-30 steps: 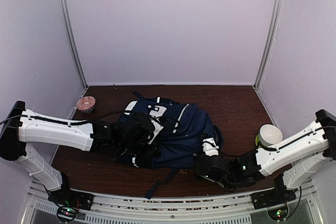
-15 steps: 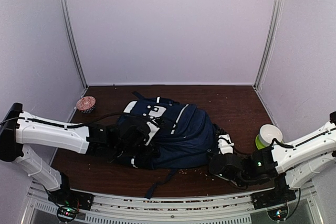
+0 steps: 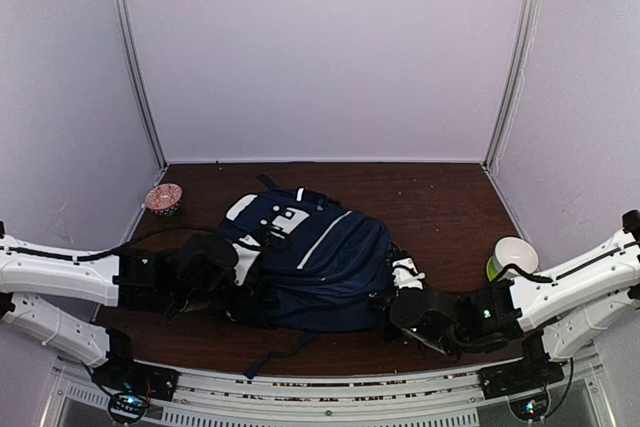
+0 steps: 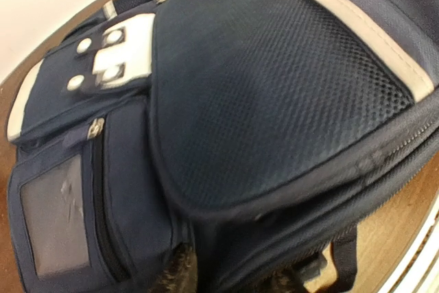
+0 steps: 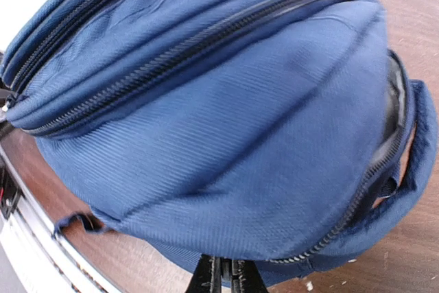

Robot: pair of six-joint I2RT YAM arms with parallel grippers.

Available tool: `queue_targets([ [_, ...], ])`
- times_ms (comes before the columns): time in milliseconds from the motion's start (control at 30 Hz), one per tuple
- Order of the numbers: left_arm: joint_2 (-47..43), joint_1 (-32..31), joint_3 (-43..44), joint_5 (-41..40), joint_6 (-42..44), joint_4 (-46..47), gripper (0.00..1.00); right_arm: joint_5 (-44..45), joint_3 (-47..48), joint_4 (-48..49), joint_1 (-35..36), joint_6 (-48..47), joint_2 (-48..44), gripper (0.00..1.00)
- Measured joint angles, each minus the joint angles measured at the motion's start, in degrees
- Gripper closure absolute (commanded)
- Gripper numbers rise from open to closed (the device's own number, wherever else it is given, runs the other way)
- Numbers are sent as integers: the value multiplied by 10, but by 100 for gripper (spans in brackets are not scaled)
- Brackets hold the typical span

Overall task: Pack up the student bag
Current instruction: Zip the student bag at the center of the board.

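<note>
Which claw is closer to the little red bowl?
Left. The left claw is by the student bag's left end, to the right of the bowl and nearer the front; the right claw is across the bag.

Navy student bag [image 3: 330,267] with white trim stripes; dark brown table [image 3: 450,202].

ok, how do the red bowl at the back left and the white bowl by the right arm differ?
The red bowl is small, patterned and sits further back. The white bowl looks bigger, plain with green at its side, and sits nearer the front. Both stand on the table, apart from the student bag.
</note>
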Motion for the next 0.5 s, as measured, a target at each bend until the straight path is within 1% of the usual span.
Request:
queue_targets([
  [33,-20,-1,-7,1,-9,-16,18,-7,2,2,3,-6,8,100],
  [100,-55,-9,-9,-1,-20,-46,3,-15,6,2,6,-12,18,100],
  [200,-98,-35,-7,-2,-25,-69,2,-24,12,2,9,-23,23,100],
  [300,-116,-69,4,2,-25,-80,2,-29,19,3,10,-30,24,100],
  [400,-101,-97,26,5,-23,-76,2,-35,24,3,12,-37,25,100],
  [500,-56,-114,59,6,-13,-61,2,-39,26,7,15,-39,25,100],
])
